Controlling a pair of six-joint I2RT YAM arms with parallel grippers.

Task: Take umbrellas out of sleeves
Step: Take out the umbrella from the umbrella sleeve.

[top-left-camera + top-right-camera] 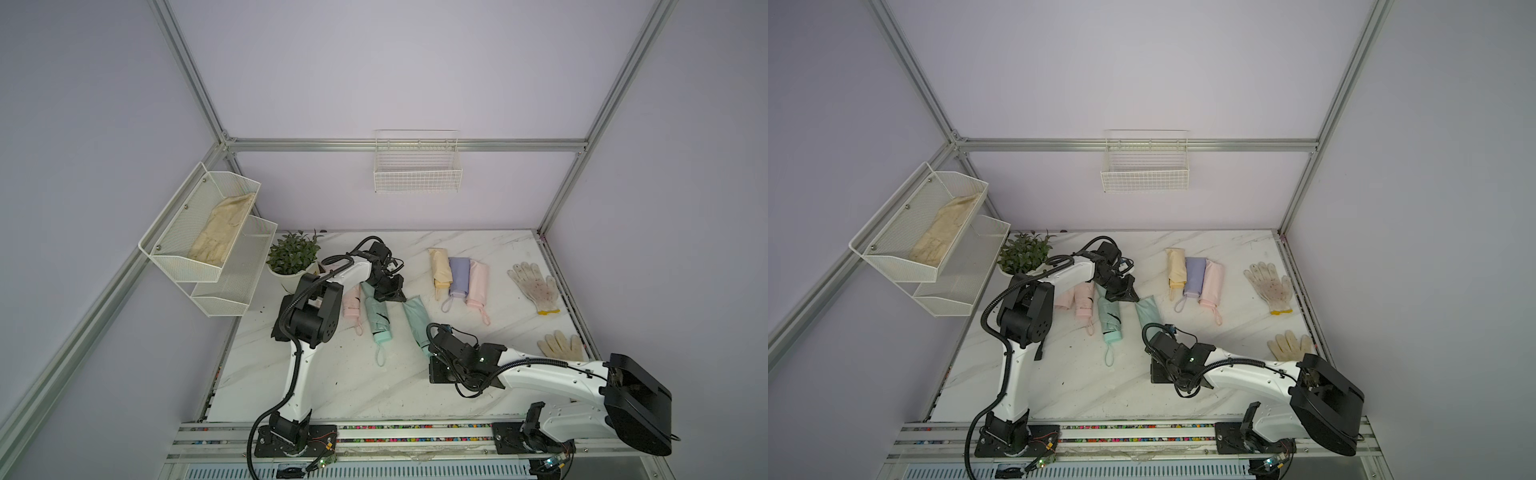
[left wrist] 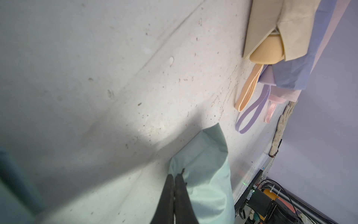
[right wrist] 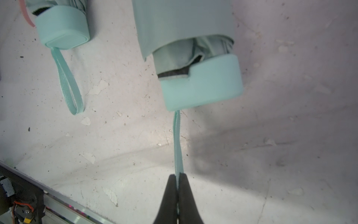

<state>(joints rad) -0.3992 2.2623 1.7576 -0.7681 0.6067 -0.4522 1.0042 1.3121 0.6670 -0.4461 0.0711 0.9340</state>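
A mint sleeve (image 1: 415,318) lies mid-table with its mint umbrella (image 3: 201,87) poking out of the open end. My left gripper (image 2: 175,175) is shut on the sleeve's closed end (image 2: 205,164). My right gripper (image 3: 177,177) is shut on that umbrella's wrist loop (image 3: 177,139), which runs taut to the handle cap. A bare mint umbrella (image 1: 378,316) and a bare pink umbrella (image 1: 352,305) lie to the left, beside an empty pink sleeve (image 1: 1064,300). Yellow (image 1: 440,268), lavender (image 1: 459,276) and pink (image 1: 478,284) umbrellas lie sleeved at the back right.
A white knit glove (image 1: 534,286) and a beige glove (image 1: 561,345) lie along the right edge. A potted plant (image 1: 293,257) stands at the back left. A mesh shelf (image 1: 199,237) holding beige gloves hangs on the left wall, and a wire basket (image 1: 417,166) on the back wall.
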